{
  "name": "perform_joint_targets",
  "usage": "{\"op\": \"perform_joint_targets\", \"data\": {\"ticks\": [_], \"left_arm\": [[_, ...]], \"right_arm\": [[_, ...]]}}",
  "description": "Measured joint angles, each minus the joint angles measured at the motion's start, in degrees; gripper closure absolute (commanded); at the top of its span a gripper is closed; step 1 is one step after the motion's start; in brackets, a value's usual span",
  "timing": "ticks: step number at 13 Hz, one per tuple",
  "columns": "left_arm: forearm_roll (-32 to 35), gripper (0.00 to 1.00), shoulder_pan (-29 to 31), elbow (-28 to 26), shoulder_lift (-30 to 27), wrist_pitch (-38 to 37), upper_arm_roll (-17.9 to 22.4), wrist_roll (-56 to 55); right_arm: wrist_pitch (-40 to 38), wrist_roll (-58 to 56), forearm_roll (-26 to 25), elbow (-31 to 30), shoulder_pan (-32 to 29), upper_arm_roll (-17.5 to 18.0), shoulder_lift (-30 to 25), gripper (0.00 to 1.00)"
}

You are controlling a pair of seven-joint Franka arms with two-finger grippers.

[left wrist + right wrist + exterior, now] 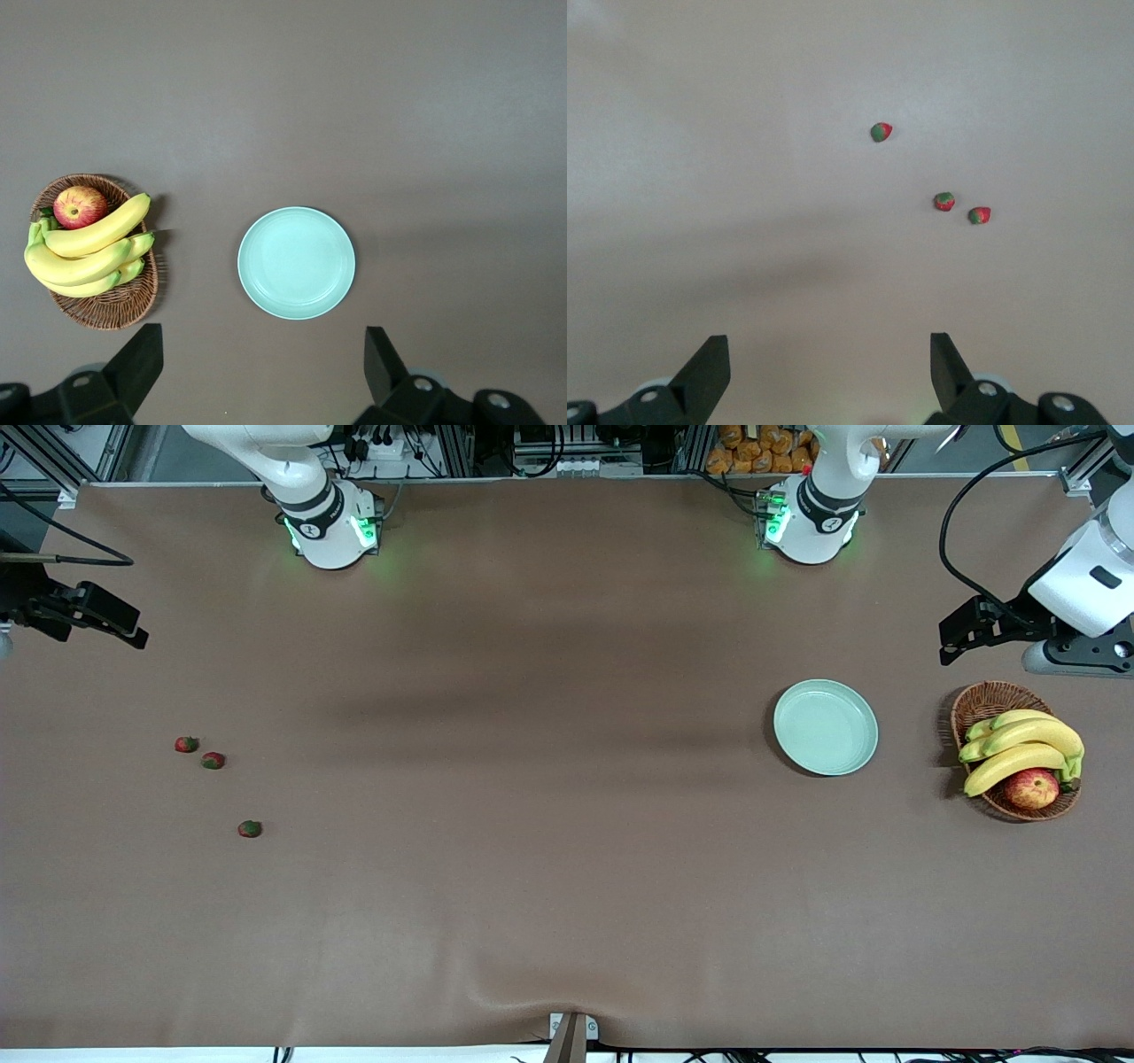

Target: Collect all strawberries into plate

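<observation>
Nearest the front camera lies one small red strawberry with a dark green leafy top (250,829), alone on the brown table cover (532,868) toward the right arm's end. Two more small red strawberries (187,744) (213,761) sit close together but apart, at about eleven o'clock from the first and farther from the camera.

Judgement on handling: each berry appears light, small and easily rolled; whether soft or rigid cannot be told. A pinch across the red body, just below the leaves, looks soundest. Each lies on its side; exact pointing is too small to tell.

No berry is in the round, shallow, pale mint-green plate (826,727), which stands well apart toward the left arm's end, at about three o'clock from the berries. A brown wicker basket (979,704) holding yellow bananas (1019,748) and a red-yellow apple (1032,788) sits beside it.

Right gripper (828,367) hangs over the table near the berries, jaws wide, holding nothing. Left gripper (264,363) waits near the plate and basket, jaws wide and empty.
</observation>
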Motion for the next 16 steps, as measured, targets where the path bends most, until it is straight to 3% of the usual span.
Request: {"op": "perform_joint_targets", "data": {"ticks": [9, 16], "left_arm": [[0.00, 0.00, 0.04, 0.01, 0.00, 0.00, 0.37, -0.01], [0.00, 0.00, 0.05, 0.23, 0.00, 0.00, 0.36, 0.05]], "right_arm": [[13.32, 0.01, -0.01, -0.03, -0.68, -0.32, 4.79, 0.00], [16.10, -0.52, -0.89, -0.09, -0.98, -0.39, 17.11, 0.00]]}}
